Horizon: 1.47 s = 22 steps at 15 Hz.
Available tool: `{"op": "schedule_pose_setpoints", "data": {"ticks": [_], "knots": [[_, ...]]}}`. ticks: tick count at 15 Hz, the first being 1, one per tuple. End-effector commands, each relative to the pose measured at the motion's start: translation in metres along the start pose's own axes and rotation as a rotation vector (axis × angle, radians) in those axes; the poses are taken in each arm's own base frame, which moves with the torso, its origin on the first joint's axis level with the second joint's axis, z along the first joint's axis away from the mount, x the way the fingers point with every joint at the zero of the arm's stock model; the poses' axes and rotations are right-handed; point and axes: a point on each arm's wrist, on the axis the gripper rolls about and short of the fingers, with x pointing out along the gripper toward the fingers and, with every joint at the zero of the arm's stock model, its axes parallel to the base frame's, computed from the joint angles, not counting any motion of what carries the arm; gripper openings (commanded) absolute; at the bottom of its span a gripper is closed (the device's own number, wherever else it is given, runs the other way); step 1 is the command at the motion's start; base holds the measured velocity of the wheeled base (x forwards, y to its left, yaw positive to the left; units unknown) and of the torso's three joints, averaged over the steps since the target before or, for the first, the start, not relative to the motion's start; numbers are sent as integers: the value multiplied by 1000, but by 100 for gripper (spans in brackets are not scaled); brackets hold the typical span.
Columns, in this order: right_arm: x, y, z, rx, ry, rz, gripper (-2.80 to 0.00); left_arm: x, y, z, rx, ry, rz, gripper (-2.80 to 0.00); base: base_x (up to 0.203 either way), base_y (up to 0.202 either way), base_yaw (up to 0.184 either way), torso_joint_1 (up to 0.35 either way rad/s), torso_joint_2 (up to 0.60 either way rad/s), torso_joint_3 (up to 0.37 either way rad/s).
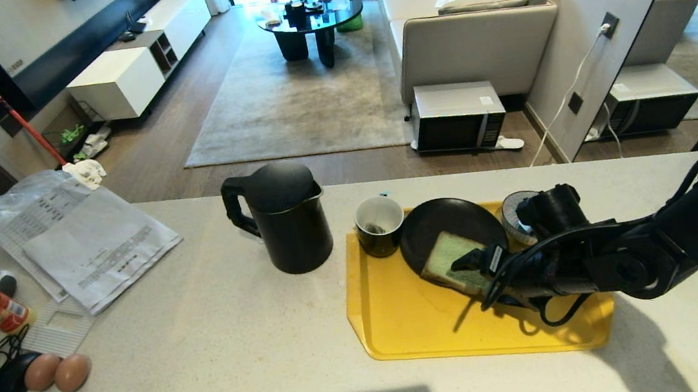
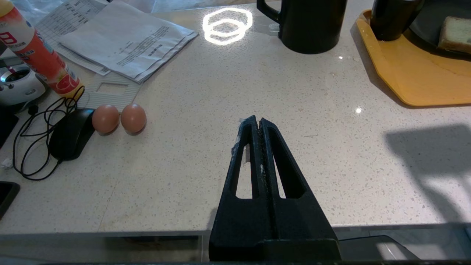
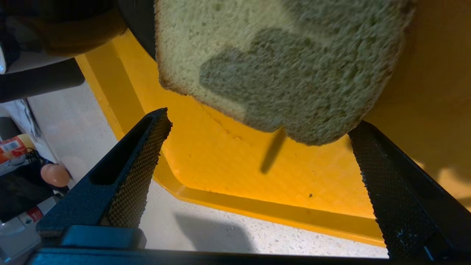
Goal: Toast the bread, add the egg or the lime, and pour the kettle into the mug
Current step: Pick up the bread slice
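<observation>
Right wrist view: open right end effector (image 3: 257,162) straddles the bread (image 3: 283,62).

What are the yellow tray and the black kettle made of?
The tray looks like plastic: bright even yellow, moulded raised rim, faint textured floor. The kettle has a matte black shell with almost no shine, probably plastic or coated metal; the look alone does not settle which.

Bright even light, ring-shaped glare on counter (image 2: 184,154), soft shadows, bread (image 3: 279,62) sharp
</observation>
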Motion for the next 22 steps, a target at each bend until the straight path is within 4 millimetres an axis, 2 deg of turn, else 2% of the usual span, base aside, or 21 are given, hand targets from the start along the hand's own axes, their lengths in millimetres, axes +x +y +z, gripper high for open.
{"op": "schedule_pose_setpoints", "data": {"ticks": [1,9,19,20,22], "knots": [[4,-2,2,7,-2,-5,0,1,0,-5,0,14,-1,-280,0,0,0,0,0,0],[10,-6,15,19,-25,-17,0,1,0,-5,0,14,-1,-280,0,0,0,0,0,0],[14,-6,21,27,-26,-24,0,1,0,-5,0,14,-1,-280,0,0,0,0,0,0],[14,-5,22,28,-27,-24,-280,1,0,-5,0,14,-1,-280,0,0,0,0,0,0],[13,-7,24,31,-31,-28,-280,1,0,-5,0,15,-2,-280,0,0,0,0,0,0]]}}
